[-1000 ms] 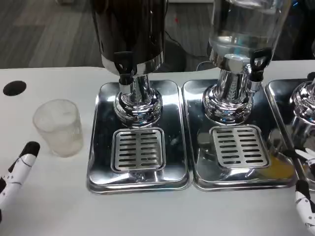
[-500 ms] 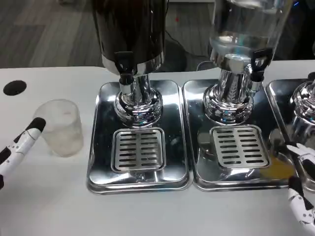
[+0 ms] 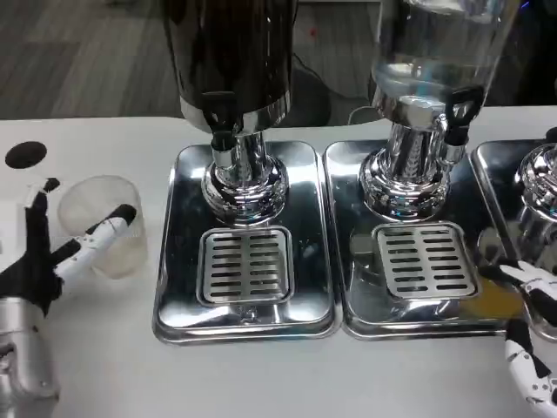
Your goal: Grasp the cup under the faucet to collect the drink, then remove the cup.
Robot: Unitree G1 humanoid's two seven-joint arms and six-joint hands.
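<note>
A clear plastic cup (image 3: 94,205) stands upright on the white table, left of the drip trays. My left hand (image 3: 45,259) has come beside it with fingers apart. One white finger (image 3: 103,233) lies across the cup's front and another (image 3: 38,202) points up on its left. I cannot see a firm grip. The dark dispenser's black faucet (image 3: 221,132) hangs over the left grate (image 3: 245,264), which has nothing on it. My right hand (image 3: 527,341) shows at the bottom right edge, fingers spread and holding nothing.
Two shiny steel drip trays (image 3: 178,287) (image 3: 357,305) sit side by side, and a third dispenser base (image 3: 541,187) is at the right edge. A clear-tank dispenser with its faucet (image 3: 459,109) stands over the middle tray. A black spot (image 3: 25,156) marks the table far left.
My left hand has moved down and right, from the near left of the cup to beside it, with a finger now across the cup's front. The right hand has shifted slightly left.
</note>
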